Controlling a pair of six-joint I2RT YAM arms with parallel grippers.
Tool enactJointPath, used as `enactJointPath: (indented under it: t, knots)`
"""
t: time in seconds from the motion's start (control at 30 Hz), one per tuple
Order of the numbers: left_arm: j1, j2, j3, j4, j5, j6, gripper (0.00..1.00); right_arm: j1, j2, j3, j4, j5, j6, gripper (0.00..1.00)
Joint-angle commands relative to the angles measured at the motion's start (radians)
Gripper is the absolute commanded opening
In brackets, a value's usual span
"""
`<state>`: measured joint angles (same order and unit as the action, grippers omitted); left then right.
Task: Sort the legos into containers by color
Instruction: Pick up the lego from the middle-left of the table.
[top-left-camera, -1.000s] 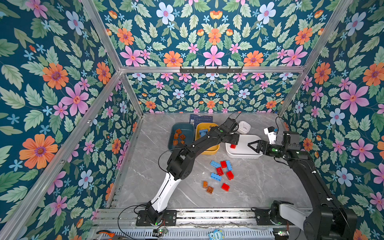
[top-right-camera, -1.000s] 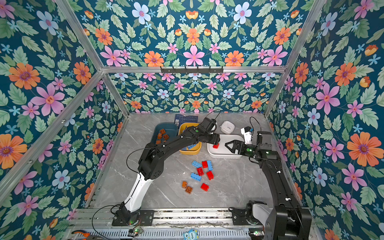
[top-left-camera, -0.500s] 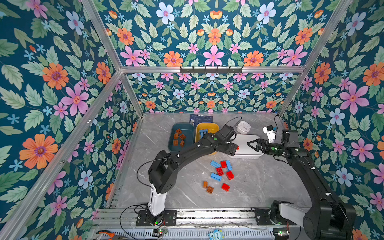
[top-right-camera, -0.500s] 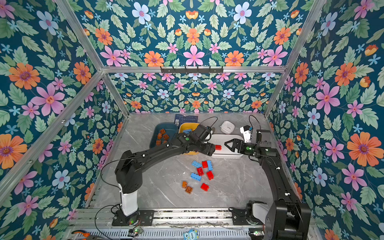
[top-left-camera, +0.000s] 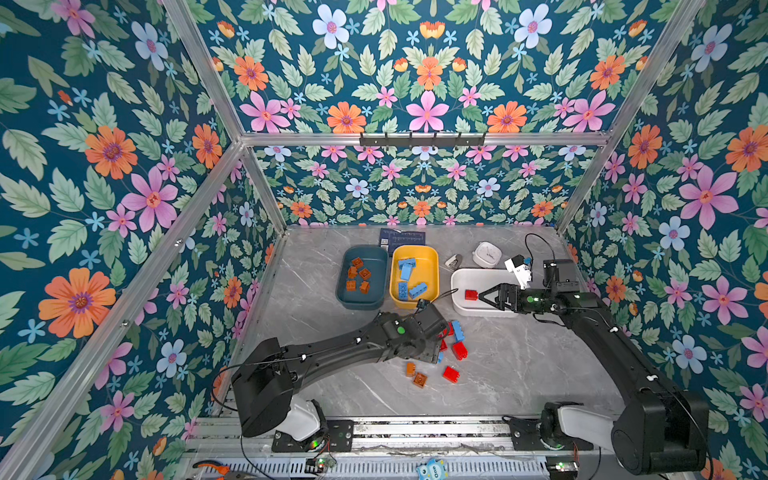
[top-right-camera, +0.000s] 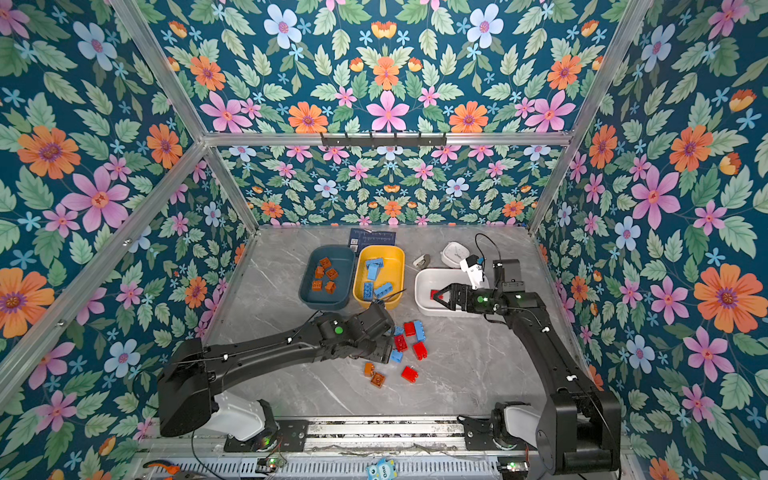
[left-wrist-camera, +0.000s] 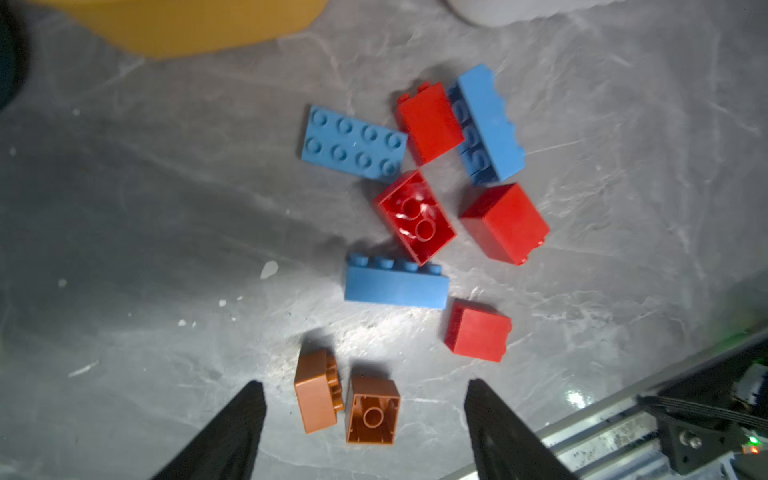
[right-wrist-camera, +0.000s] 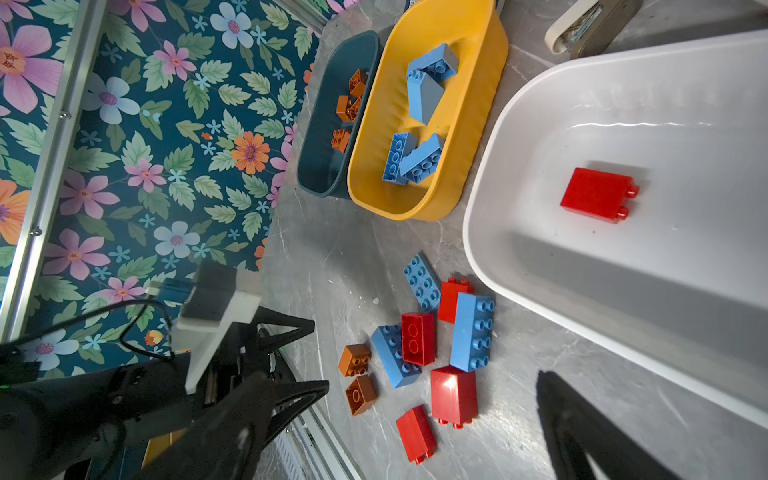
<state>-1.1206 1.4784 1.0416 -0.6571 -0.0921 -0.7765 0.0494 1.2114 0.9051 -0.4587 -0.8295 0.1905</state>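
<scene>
**A:** Where do the legos (left-wrist-camera: 415, 216) stand?

**B:** Partly sorted. Brown ones lie in the teal tub (top-left-camera: 380, 297), blue ones in the yellow tub (top-left-camera: 428, 266), and one red brick (top-left-camera: 471, 294) in the white tub (top-left-camera: 478, 277). Nine sit loose on the bench (top-left-camera: 519, 365): four red, three blue, two brown.

**A:** And the arms?

**B:** The left end effector (left-wrist-camera: 363, 384) hovers over the pile, jaws apart and empty, above the two brown bricks (left-wrist-camera: 372, 411). The right end effector (top-left-camera: 484, 296) is spread wide over the white tub, holding nothing.

**A:** How will they handle?

**B:** Light, hard and rigid, I'd judge, with smooth walls that may slip. Pinch across two flat opposite sides, not the studs. The brown pair lie close together, one on its side and one hollow-up, so one may drag the other. The middle red ones touch blue neighbours.
</scene>
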Motion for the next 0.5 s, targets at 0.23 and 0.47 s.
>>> enactJointPath:
  t: [0.23,0.47]
  knots:
    - [-0.036,0.04,-0.111,0.037,-0.057,-0.165,0.65,0.035,0.002,-0.014,-0.001,0.007,-0.002,0.99]
    - [-0.036,0.088,-0.135,0.071,-0.054,-0.158,0.55,0.037,-0.004,-0.033,-0.001,0.004,-0.003,0.99]
